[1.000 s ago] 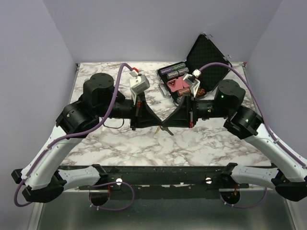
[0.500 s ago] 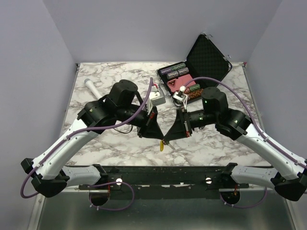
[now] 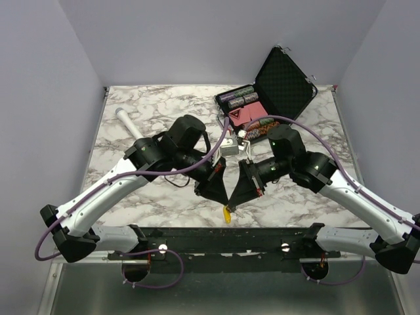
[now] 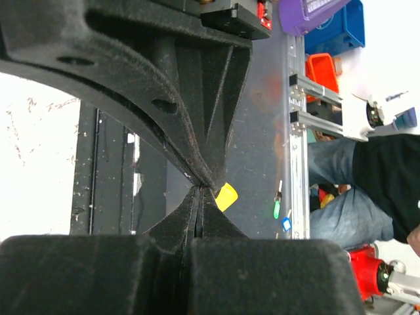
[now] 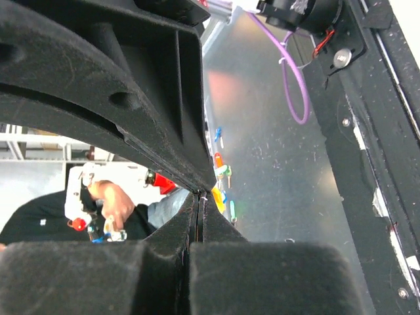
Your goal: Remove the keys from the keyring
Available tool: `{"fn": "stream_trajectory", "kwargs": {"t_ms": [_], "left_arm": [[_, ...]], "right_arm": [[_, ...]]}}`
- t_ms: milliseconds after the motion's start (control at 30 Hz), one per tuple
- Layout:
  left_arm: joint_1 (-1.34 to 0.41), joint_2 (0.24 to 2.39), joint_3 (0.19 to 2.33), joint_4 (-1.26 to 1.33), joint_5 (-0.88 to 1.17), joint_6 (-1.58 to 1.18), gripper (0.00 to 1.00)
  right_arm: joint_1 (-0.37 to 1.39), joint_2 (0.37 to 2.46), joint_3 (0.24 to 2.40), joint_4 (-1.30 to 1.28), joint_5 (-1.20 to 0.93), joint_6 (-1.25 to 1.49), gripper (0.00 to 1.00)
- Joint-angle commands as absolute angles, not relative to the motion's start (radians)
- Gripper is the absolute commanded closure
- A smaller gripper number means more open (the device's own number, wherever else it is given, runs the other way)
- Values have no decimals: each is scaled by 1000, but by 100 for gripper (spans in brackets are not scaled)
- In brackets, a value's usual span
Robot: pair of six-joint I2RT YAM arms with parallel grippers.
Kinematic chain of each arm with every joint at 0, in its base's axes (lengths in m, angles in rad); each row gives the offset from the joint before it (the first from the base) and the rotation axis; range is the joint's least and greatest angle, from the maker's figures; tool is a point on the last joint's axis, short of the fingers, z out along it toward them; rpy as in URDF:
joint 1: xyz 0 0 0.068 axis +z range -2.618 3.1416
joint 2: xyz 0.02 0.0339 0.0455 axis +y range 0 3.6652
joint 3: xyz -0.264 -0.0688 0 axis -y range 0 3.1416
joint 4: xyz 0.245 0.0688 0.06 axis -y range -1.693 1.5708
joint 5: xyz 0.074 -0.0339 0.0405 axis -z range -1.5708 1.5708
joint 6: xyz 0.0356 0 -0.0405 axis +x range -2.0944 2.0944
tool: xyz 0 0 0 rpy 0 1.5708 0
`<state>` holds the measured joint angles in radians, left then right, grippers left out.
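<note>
Both grippers meet tip to tip above the table's near half. My left gripper (image 3: 222, 199) and my right gripper (image 3: 235, 201) are both shut, pinched together on the tiny keyring, which is almost wholly hidden between the pads. A sliver of silver ring (image 5: 204, 194) shows at the right gripper's tips (image 5: 199, 198). The key's yellow-orange head (image 3: 227, 214) hangs free just below the tips. It also shows beside the shut left gripper (image 4: 199, 197) in the left wrist view (image 4: 225, 195). Its blade is hidden.
A white-and-grey microphone (image 3: 126, 121) lies at the back left. An open black case (image 3: 283, 82) with poker chips and small boxes (image 3: 239, 110) stands at the back right. The black front rail (image 3: 223, 236) runs just below the grippers.
Both arms have swung toward the near edge, still tip to tip, carrying the key from mid-table toward the front rail. The microphone came into view behind the left arm.
</note>
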<state>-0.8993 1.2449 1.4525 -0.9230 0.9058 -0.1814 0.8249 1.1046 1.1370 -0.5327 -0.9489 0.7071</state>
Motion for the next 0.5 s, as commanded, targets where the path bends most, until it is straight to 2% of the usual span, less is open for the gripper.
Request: {"fn": "stream_trajectory", "kwargs": {"t_ms": [0, 233, 267, 433, 467], "left_arm": [[-950, 1310, 1462, -857, 1009, -129, 100], [-950, 1353, 1528, -922, 1014, -78, 100], [-946, 1353, 1537, -919, 988, -84, 97], [-927, 1307, 1513, -824, 810, -175, 52], [-919, 1292, 1500, -798, 748, -196, 47]], "right_arm": [[824, 1143, 1163, -354, -946, 690, 99], [824, 1144, 1186, -364, -933, 669, 99], [824, 1141, 1186, -361, -911, 667, 99], [824, 1112, 1174, -347, -723, 686, 99], [824, 1108, 1170, -342, -682, 690, 99]]}}
